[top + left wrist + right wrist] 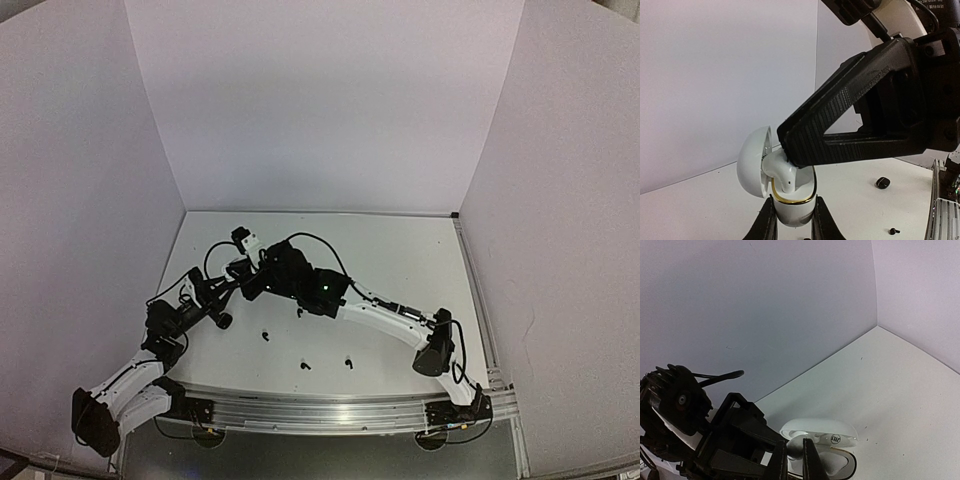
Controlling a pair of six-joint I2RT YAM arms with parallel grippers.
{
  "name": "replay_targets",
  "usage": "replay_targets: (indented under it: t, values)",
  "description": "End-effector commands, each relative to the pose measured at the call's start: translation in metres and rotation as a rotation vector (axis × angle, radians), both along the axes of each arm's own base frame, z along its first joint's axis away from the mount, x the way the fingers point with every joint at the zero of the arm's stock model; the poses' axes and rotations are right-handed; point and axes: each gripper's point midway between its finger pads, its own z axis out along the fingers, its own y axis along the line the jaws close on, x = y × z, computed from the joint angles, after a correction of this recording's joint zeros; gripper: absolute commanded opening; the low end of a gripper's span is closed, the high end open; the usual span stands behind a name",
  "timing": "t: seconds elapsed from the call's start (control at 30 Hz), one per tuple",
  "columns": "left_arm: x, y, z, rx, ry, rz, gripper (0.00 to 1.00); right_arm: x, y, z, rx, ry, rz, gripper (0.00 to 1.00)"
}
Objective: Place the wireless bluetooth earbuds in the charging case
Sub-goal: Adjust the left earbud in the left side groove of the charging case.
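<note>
The small white stemmed plastic earbud [782,176] lies tipped in the mouth of the white, gold-rimmed, pebble-shaped charging case [796,206], whose lid is swung open. By my judgement it is not yet fully seated. The right hand [790,156] is pinched together on the earbud's upper end, and the left hand [792,222] is clamped on the case body, holding it upright. Several tiny black stemmed buds [305,366] lie loose on the white table [400,260] nearer the arm bases, so most of the job looks undone.
</note>
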Motion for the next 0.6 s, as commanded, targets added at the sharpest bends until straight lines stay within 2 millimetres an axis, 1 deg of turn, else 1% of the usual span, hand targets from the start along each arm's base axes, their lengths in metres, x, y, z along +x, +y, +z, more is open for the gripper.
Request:
replay_targets:
  t: [0.0, 0.17, 0.33, 0.47, 0.57]
  values:
    - [0.001, 0.001, 0.033, -0.012, -0.089, 0.018, 0.00, -0.011, 0.005, -0.010, -0.034, 0.005, 0.016, 0.06]
    - [0.002, 0.001, 0.031, -0.001, -0.088, 0.020, 0.00, -0.016, 0.002, -0.003, -0.028, 0.003, 0.023, 0.06]
    - [0.002, 0.001, 0.028, 0.006, -0.085, 0.021, 0.00, -0.023, 0.001, -0.002, -0.033, 0.020, 0.041, 0.06]
    - [0.002, 0.001, 0.027, 0.016, -0.086, 0.021, 0.00, -0.030, -0.002, -0.001, -0.041, 0.034, 0.060, 0.07]
    - [0.002, 0.000, 0.026, 0.018, -0.085, 0.018, 0.00, -0.032, -0.004, 0.003, -0.038, 0.035, 0.061, 0.08]
